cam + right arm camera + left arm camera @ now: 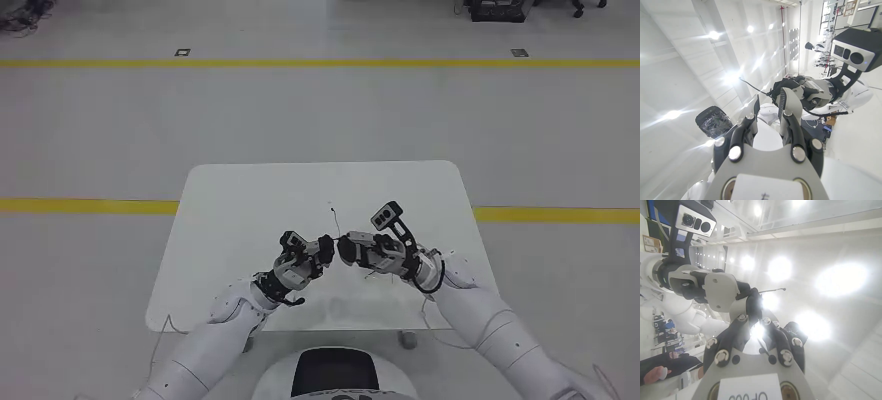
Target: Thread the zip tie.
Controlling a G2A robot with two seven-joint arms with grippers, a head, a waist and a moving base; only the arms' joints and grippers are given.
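A thin black zip tie (333, 216) sticks up above the white table (250, 200), where both arms meet near the front middle. My left gripper (753, 298), with dark covered fingers, is shut on the zip tie (772, 291). One end pokes out past the fingertips and the other strand runs back between the fingers. My right gripper (768, 104) stands open right beside the left one, its ribbed finger pad (781, 102) close to the left gripper's tips (780, 86). The zip tie (751, 85) juts out from those tips. From above, the left gripper (322, 250) and the right gripper (348, 248) nearly touch.
The table's bare top stretches to the back and both sides of the grippers. Grey floor with yellow lines (90, 206) surrounds the table.
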